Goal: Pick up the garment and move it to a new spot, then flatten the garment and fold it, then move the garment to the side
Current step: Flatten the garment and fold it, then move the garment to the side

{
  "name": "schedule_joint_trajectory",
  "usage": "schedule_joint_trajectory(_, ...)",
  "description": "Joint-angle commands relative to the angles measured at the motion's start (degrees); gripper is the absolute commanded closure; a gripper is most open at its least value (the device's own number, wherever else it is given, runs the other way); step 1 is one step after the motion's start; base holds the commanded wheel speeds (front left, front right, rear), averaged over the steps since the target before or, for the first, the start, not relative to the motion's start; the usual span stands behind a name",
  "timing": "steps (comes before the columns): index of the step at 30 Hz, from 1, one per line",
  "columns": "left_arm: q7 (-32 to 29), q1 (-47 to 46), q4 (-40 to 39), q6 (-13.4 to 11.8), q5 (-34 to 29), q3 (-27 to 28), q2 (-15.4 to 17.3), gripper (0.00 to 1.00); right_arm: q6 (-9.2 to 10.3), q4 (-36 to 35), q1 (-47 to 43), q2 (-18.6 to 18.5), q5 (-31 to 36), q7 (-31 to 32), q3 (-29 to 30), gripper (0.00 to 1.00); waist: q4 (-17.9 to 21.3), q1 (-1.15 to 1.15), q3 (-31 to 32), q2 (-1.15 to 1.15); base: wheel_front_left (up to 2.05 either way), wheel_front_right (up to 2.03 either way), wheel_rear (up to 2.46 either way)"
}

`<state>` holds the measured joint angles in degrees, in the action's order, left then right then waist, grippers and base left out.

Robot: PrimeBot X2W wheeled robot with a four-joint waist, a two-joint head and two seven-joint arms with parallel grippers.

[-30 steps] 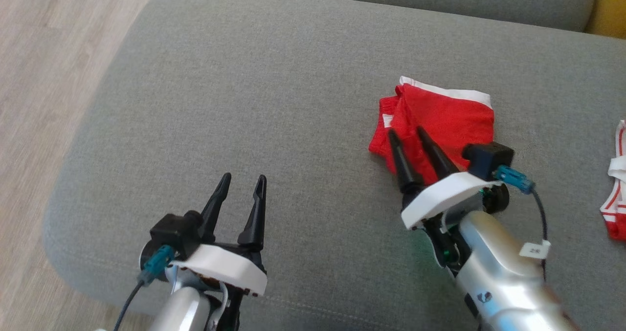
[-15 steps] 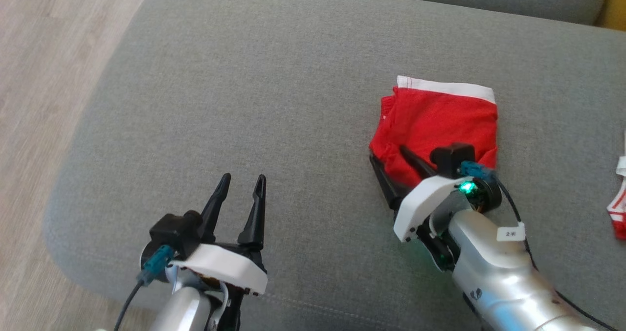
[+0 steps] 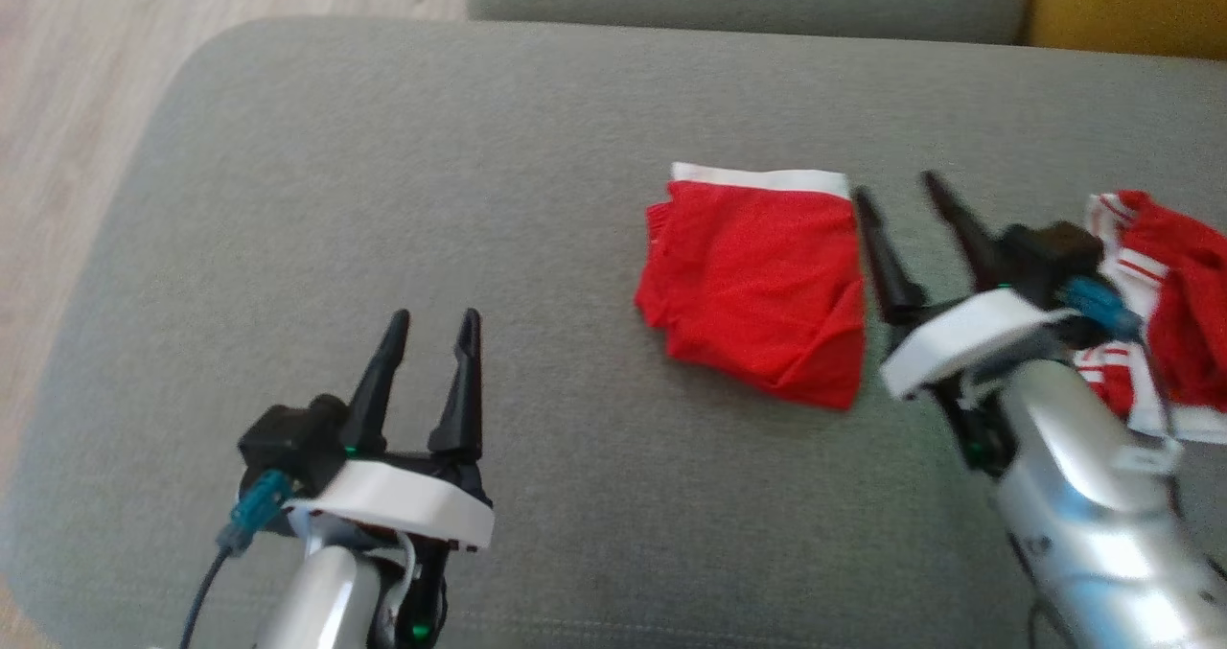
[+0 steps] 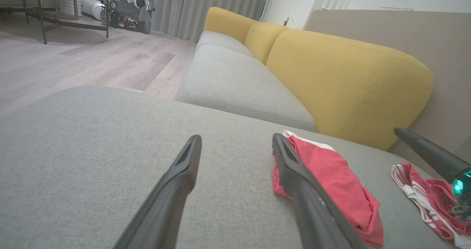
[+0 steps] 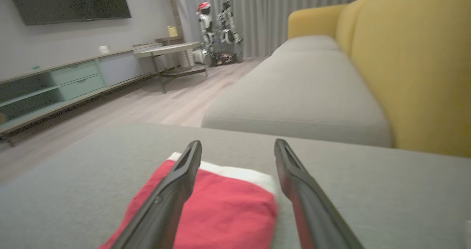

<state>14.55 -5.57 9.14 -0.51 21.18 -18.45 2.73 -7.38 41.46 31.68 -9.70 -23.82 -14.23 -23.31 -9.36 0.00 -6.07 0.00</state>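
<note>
Fingers of my right gripper (image 3: 896, 185) stand apart and empty. The folded red garment (image 3: 757, 280) lies flat just beside their left, white band farthest from me. My left gripper (image 3: 434, 315), also spread and empty, sits well left of it. A striped red-and-white cloth (image 3: 1174, 285) lies right of my right wrist. The wrist views add a yellow backrest (image 4: 349, 79) beyond the grey cushion (image 3: 383, 198), a wood floor (image 4: 92, 65) and a television (image 5: 70, 0).

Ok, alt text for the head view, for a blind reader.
A folded red garment lies on a grey cushion, the open right gripper beside it. The open left gripper is lower left. A striped garment lies far right.
</note>
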Motion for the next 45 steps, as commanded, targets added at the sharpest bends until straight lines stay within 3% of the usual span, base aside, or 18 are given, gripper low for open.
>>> schedule_joint_trajectory(1,0.4,-1.9,-2.8,-0.1,0.6,2.9,0.1,0.00,-0.11,-6.3,-3.1,-0.8,4.1,-0.7,3.0,0.00,2.8,0.00,1.5,0.00,0.00,0.00,0.00)
schedule_joint_trajectory(9,0.4,-1.7,-4.9,0.1,0.3,5.6,0.1,0.00,-0.11,-22.5,-15.2,1.4,15.8,-0.8,16.2,0.00,6.4,0.00,2.4,0.00,0.00,0.00,0.00)
schedule_joint_trajectory(13,0.4,-1.1,-5.0,0.3,0.1,5.8,0.1,0.00,-0.11,-26.5,-19.7,3.0,20.3,-0.7,18.7,0.00,7.0,0.00,2.4,0.00,0.00,0.00,0.00)
schedule_joint_trajectory(21,0.4,0.8,-4.3,0.0,-0.4,4.8,0.1,0.00,-0.11,-28.7,-23.8,5.3,22.4,0.0,20.3,0.00,7.6,0.00,2.2,0.00,0.00,0.00,0.00)
schedule_joint_trajectory(34,0.4,-0.6,-4.4,0.9,-1.1,4.4,0.1,0.00,-0.11,-27.0,-20.8,6.6,19.9,4.1,19.2,0.00,5.8,0.00,-0.9,0.00,0.00,0.00,0.00)
schedule_joint_trajectory(39,0.4,-1.3,-4.0,1.4,-1.1,3.8,0.1,0.00,-0.11,-21.9,-16.3,6.8,14.5,6.8,16.8,0.00,4.1,0.00,-2.9,0.00,0.00,0.00,0.00)
schedule_joint_trajectory(42,0.4,-2.1,-3.7,1.8,-1.3,3.3,0.1,0.00,-0.11,-16.1,-12.1,6.8,7.0,8.5,15.0,0.00,2.7,0.00,-4.3,0.00,0.00,0.00,0.00)
schedule_joint_trajectory(45,0.4,-2.7,-3.4,1.9,-1.4,3.0,0.1,0.00,-0.11,-10.9,-9.0,6.8,5.2,8.9,14.5,0.00,1.6,0.00,-5.0,0.00,0.00,0.00,0.00)
